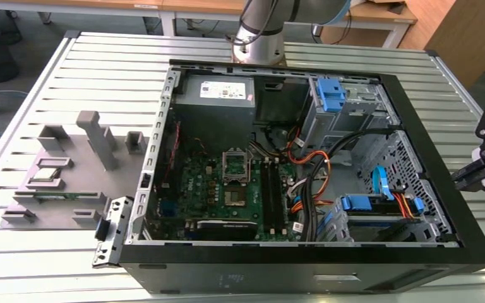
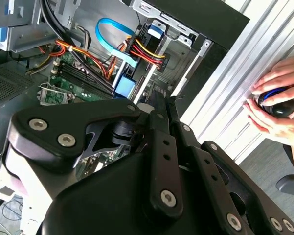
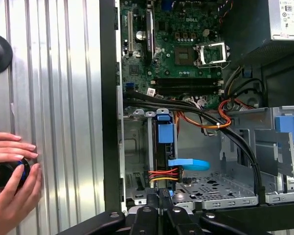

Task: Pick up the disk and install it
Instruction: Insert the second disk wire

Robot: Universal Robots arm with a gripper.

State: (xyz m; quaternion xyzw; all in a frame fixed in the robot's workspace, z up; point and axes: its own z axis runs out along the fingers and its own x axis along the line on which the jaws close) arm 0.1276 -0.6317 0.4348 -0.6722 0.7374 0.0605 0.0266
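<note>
One relation governs your approach: the disk point(image 3: 165, 138) lies straight ahead of the pincer point(image 3: 160, 199), just beyond its tips. It stands on edge in a drive bay of the computer case point(image 3: 109, 122), its long axis running away from the pincer. You see a thin dark edge, a blue side rail, and cables point(image 3: 162, 174) plugged in. The pincer is drawn narrow, holding nothing.
</note>
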